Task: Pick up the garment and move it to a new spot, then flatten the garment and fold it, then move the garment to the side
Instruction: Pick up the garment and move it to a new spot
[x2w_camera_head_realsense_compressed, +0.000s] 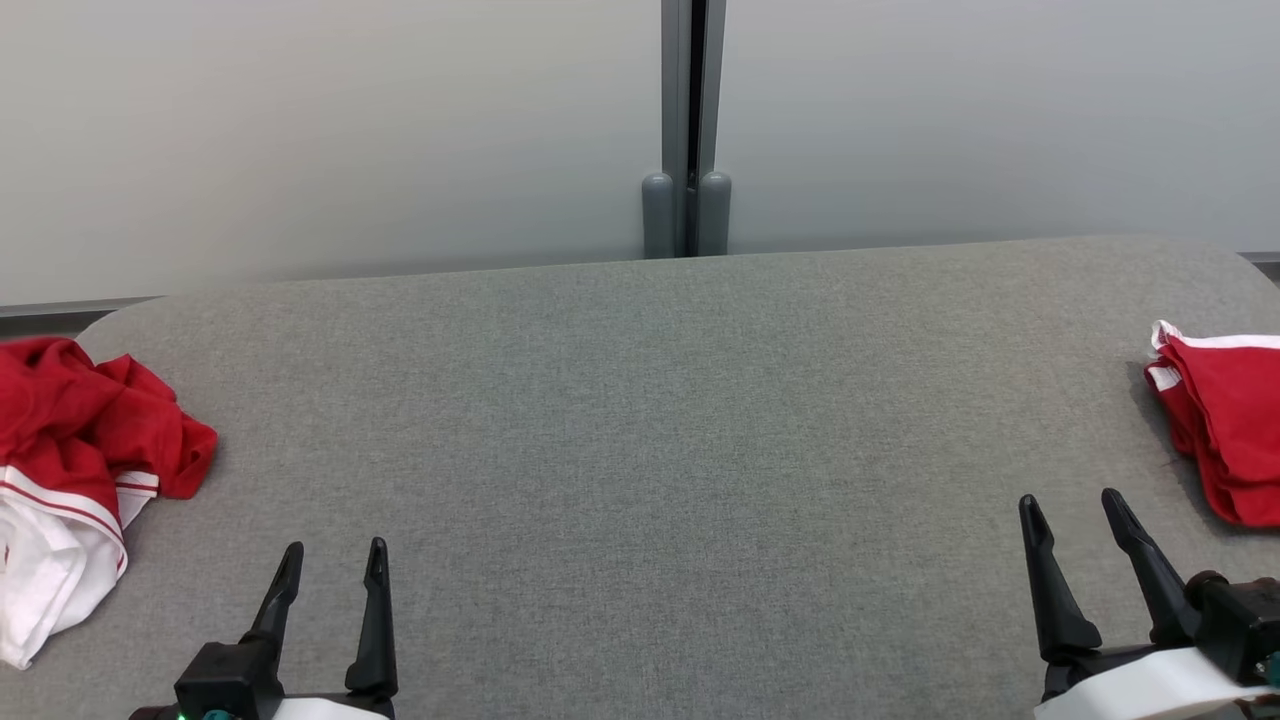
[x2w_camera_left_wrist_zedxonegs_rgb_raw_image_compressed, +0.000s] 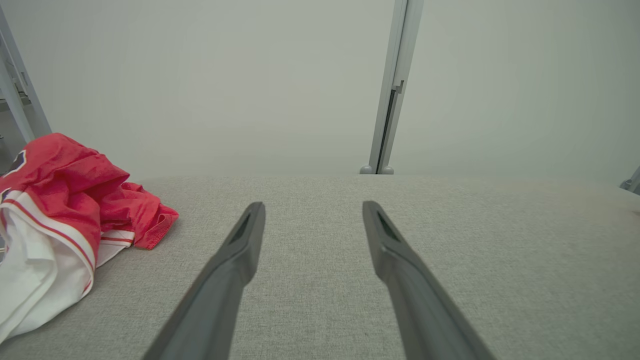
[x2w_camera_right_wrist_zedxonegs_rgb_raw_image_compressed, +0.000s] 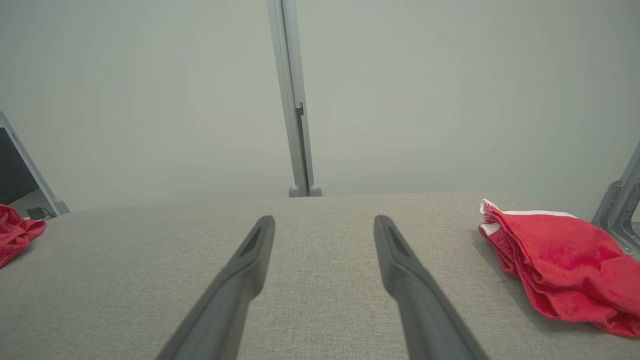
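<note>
Left wrist view, crumpled garment (x2w_camera_left_wrist_zedxonegs_rgb_raw_image_compressed: 65, 200), maybe a dark logo (x2w_camera_left_wrist_zedxonegs_rgb_raw_image_compressed: 17, 161), left gripper (x2w_camera_left_wrist_zedxonegs_rgb_raw_image_compressed: 312, 205), jaws spread.

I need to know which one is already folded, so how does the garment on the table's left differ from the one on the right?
The left garment lies in a crumpled heap; the right garment sits in flat, stacked layers. The left garment shows a large white part with red stripes; the right garment is nearly all red with thin white trim. Both are red and lie on the grey table.
</note>
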